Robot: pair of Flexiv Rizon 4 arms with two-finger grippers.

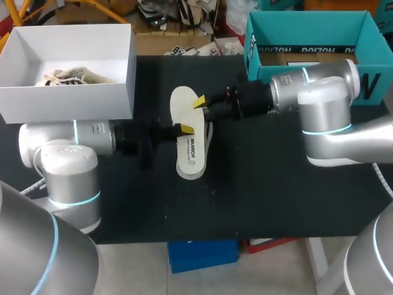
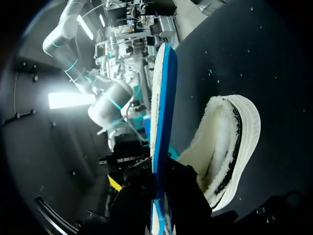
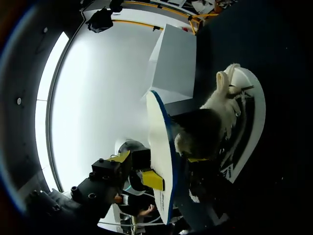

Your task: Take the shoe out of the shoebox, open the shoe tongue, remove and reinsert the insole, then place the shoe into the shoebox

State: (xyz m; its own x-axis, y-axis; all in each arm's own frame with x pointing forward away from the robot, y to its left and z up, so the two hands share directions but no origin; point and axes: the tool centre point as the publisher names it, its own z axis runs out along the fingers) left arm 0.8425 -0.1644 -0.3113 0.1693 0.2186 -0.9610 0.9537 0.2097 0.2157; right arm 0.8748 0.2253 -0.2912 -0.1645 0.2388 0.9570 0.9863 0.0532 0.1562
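The left claw (image 1: 183, 129) is clamped on the thin insole (image 1: 183, 101) above the fleecy shoe (image 2: 220, 132). The right claw is opening. The insole looks light and floppy, so best gripped mid-length.

One insole (image 1: 189, 144), one shoe (image 2: 230, 142) on table (image 1: 276, 196), two boxes (image 1: 67, 101).

Head view evenly lit with soft shadows, blown-out white glare in both wrist views
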